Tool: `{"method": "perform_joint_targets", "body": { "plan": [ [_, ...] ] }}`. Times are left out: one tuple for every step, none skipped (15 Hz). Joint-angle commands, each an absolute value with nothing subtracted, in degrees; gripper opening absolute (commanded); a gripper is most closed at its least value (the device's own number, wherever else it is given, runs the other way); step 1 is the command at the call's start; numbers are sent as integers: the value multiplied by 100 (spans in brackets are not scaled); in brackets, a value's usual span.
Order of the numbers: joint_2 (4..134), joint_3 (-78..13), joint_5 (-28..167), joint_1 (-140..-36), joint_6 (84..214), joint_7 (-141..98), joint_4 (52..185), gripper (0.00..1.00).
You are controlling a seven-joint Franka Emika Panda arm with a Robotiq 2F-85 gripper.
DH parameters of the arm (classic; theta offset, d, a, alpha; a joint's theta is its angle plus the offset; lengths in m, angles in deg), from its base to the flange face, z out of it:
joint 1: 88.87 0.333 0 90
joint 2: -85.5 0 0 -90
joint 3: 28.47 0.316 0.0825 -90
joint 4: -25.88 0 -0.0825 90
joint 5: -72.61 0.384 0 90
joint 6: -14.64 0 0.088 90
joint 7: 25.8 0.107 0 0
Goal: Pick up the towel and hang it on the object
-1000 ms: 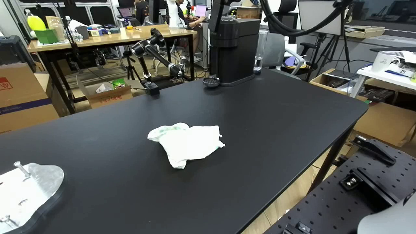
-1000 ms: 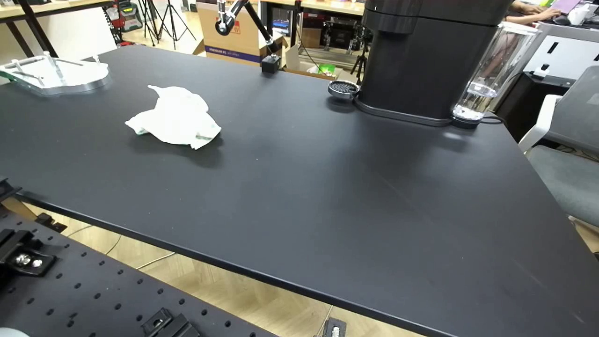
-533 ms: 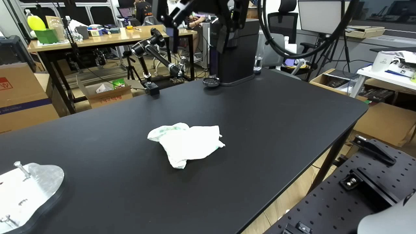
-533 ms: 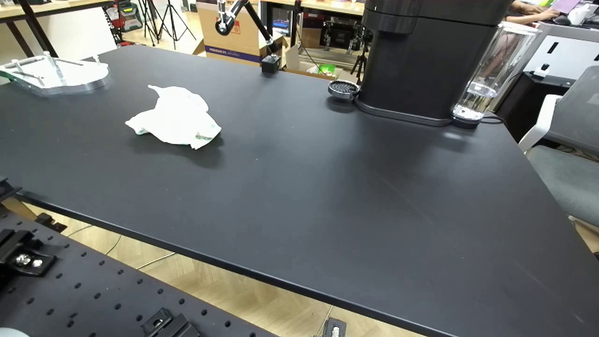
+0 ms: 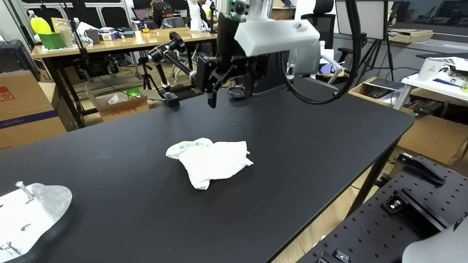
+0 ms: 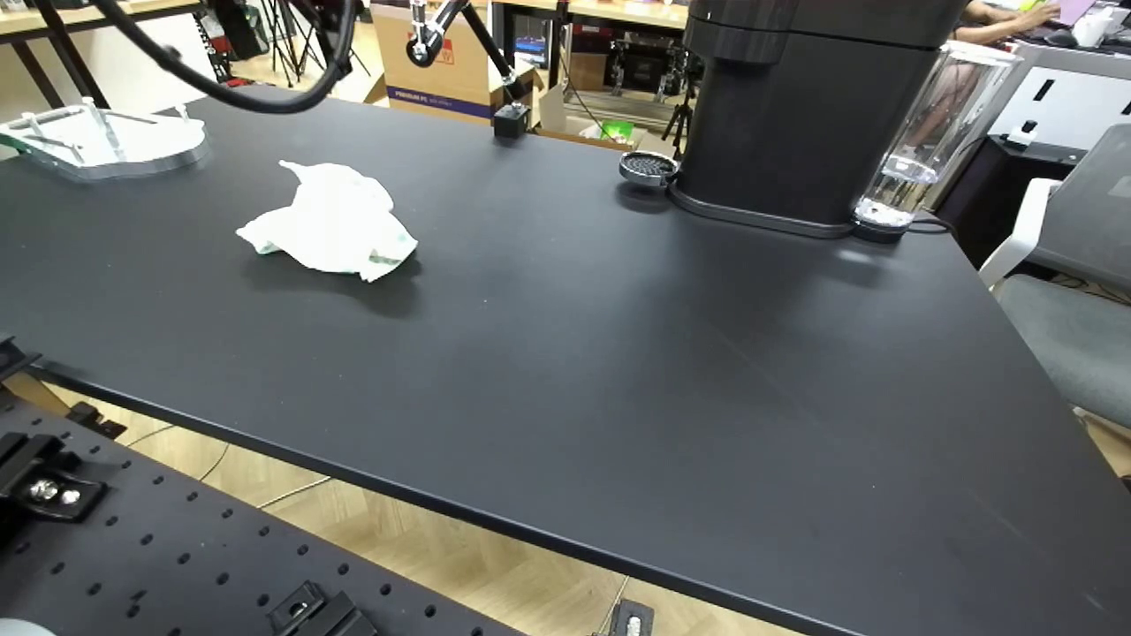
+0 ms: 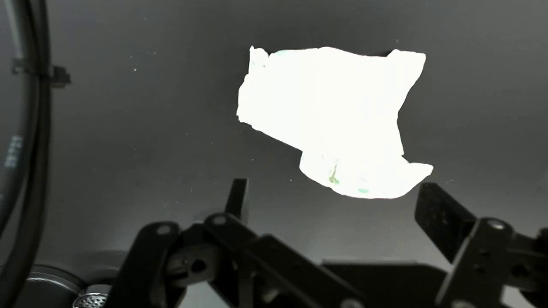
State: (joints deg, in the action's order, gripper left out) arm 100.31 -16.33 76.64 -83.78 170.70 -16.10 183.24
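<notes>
While fingers (image 7: 443, 218) gape, towel (image 7: 329, 102) on tbl (image 6: 618, 353), bkgd box (image 6: 442, 75) reads "PREMIUM PC".

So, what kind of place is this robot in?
Probably a robotics lab, though I can't be certain. The clues are the robot's gripper, the black board dotted with holes, and the black tripod in the background.
</notes>
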Motion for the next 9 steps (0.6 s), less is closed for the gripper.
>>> {"method": "perform_joint_targets", "body": {
  "plan": [
    [9802, -1786, 7596, -8294, 17245, -1670, 18297, 100],
    [9586, -1827, 7577, -8300, 17367, -1709, 18255, 100],
    [9434, -1855, 7576, -8300, 17424, -1743, 18207, 100],
    [9346, -1868, 7578, -8300, 17448, -1765, 18161, 100],
    [9311, -1870, 7579, -8298, 17448, -1775, 18130, 100],
    [9229, -1906, 7581, -8274, 17447, -1990, 18089, 100],
    [9054, -1957, 7605, -8261, 17552, -2198, 18028, 100],
    [8937, -1966, 7464, -8311, 17643, -2227, 18000, 100],
    [8780, -1985, 7319, -8360, 17775, -2270, 17963, 100]
  ]
}}
